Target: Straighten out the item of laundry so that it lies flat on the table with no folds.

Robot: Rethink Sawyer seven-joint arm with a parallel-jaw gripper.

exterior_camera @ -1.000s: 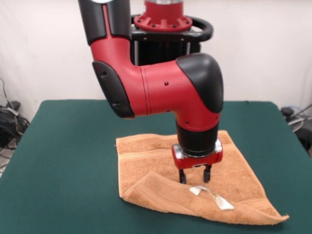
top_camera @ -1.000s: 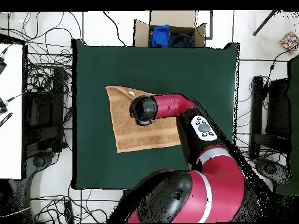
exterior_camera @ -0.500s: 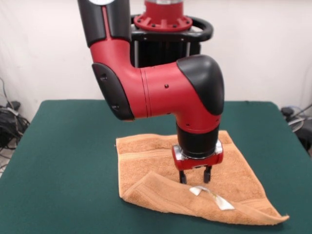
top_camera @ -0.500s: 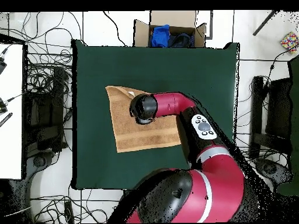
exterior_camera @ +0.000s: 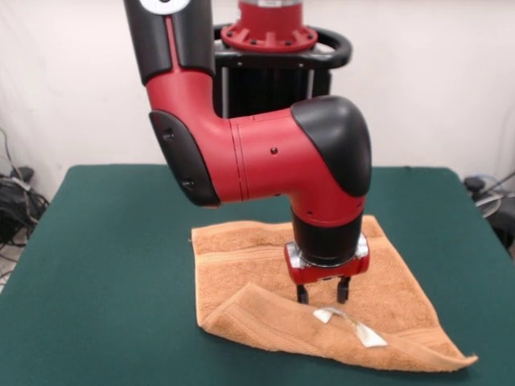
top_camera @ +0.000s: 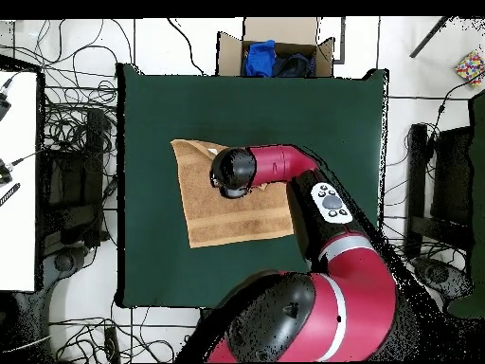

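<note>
Lying nearest the camera in the front view, the folded-over edge of the towel [exterior_camera: 322,342] is seen as a thick flap doubled back onto the rest of the cloth, with the white care tag [exterior_camera: 350,326] showing on top of it. The long axis of this fold runs roughly across the picture, dipping towards the near right corner, which pokes out as a point. Just behind the fold line, the hand [exterior_camera: 321,294] is held directly above the cloth with its two dark fingers [exterior_camera: 302,293] fully parted and nothing gripped between them; whether the tips touch the terry cannot be told. So the flap is placed on the camera side of the hand, immediately beside it, and a pinch of that edge is judged to be the relation the coming move depends on. Further back, the rest of the towel is spread flat, a woven band visible near its back edge, on the green surface [exterior_camera: 105,265] towards its middle.

Against the earlier frames, the hand is found at practically the same height and place, and in the overhead view the wrist is still over the towel [top_camera: 237,223]. The towel itself is unchanged in shape and place.
</note>
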